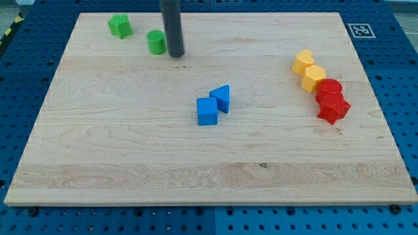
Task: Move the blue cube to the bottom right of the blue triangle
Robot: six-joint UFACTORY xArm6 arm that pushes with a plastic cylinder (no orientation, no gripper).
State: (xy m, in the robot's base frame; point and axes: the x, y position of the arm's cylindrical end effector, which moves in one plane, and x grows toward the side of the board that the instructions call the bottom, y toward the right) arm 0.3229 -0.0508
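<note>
Nearest the lower edge of the frame lies the bare front strip of the wooden board point(130, 176), which rests on a blue perforated table point(19, 219). Just above the frame's centre we find the blue cube point(207, 111), and touching its upper right corner, the blue triangle point(222, 98); the cube thus sits at the triangle's lower left. At the right of the frame, at about the same depth, a chain of four blocks runs diagonally from lower right to upper left: a red star-like block point(334, 109) lowest, a rounder red block point(329, 89) pressed against it, then a yellow block point(313, 77) and a second yellow block point(302, 61) (the exact shapes of the yellow pair are hard to make out). Each appears to touch its neighbour.

Farther back, in the upper left of the frame, our tip point(176, 55) rests just to the right of a green cylinder point(156, 42), very close to it, though we cannot tell whether the two touch. The rod has no jaws, holds nothing, and stands well apart from both blue blocks. A green star-like block point(120, 25) lies farther up and left. In the upper right corner, a black-and-white marker point(360, 30) sits beside the board.
</note>
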